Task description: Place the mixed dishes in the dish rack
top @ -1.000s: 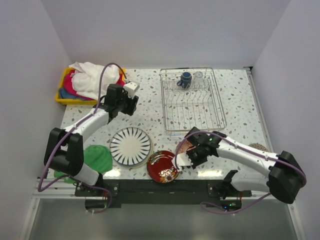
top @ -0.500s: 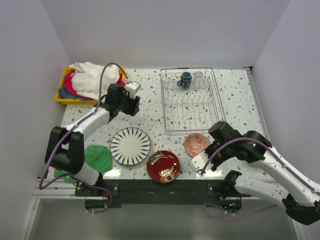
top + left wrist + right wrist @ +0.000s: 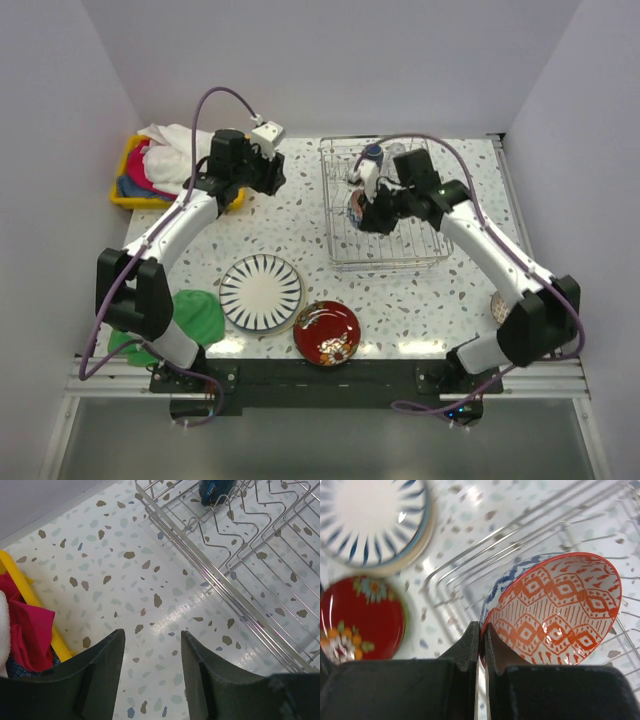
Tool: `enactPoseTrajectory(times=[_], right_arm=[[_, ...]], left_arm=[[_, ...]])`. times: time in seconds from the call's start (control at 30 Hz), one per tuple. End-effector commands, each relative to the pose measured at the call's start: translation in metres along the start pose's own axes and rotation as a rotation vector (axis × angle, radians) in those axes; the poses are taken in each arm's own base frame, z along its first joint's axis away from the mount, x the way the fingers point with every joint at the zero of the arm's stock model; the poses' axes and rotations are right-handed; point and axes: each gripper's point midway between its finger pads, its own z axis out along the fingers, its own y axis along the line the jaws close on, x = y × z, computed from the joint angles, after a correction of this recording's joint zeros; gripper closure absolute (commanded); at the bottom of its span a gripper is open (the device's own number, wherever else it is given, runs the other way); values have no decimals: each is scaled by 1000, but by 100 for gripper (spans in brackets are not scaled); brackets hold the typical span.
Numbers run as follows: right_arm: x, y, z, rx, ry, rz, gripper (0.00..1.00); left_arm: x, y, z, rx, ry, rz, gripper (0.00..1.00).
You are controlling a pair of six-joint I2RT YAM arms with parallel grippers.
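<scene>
Your right gripper (image 3: 482,631) has its two dark fingers pressed together on the rim of the orange-red bowl (image 3: 555,610), pinching it. The bowl is glossy ceramic, round, with a diamond lattice inside, and it is tilted on edge above the dish rack (image 3: 470,560). Its curved blue-and-white outer side shows just behind the rim.

From above, the rack (image 3: 336,262) is a rectangular basket of thin silver wire on a speckled terrazzo-style table (image 3: 300,225). At its far end stand a dark blue mug (image 3: 372,153) and, beside it, a small clear glass (image 3: 397,152).

Your left gripper (image 3: 150,655) hangs with its jaws spread and nothing between them, over bare tabletop between the rack and a yellow plastic bin (image 3: 125,192) of crumpled cloths.

Near the arm bases, flat on the table, lie the round white plate with black radial stripes (image 3: 261,291) and the shiny red floral plate (image 3: 326,332), just beside each other.
</scene>
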Motion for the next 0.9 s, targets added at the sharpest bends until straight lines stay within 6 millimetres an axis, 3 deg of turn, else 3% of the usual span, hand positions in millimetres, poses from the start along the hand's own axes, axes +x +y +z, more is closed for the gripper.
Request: enactPoseTrajectory(times=[0.0, 0.13, 0.2, 0.27, 0.33, 0.37, 0.5, 0.63, 0.87], right_arm=[[-95, -51, -9, -39, -369, 341, 100], [-91, -63, 20, -171, -359, 588, 100], [-96, -62, 24, -254, -375, 700, 100], [-88, -66, 32, -294, -374, 850, 100], [-92, -74, 29, -305, -434, 874, 100], [-83, -73, 34, -326, -421, 941, 100], [-61, -80, 39, -334, -425, 947, 100], [-31, -77, 65, -389, -361, 1047, 100], [-8, -84, 84, -369, -374, 1137, 100]], left_arm=[[-14, 7, -3, -16, -22, 40, 46], [-20, 3, 1, 12, -68, 46, 46], [-26, 3, 3, 15, -95, 37, 46], [-32, 1, 5, 25, -108, 20, 46], [-39, -1, 6, 44, -125, 26, 46], [-37, -2, 9, 53, -123, 35, 46], [-37, 4, 17, 46, -98, 85, 46], [-37, 10, 14, 20, -77, 131, 46], [-29, 9, 2, 7, -37, 162, 46]])
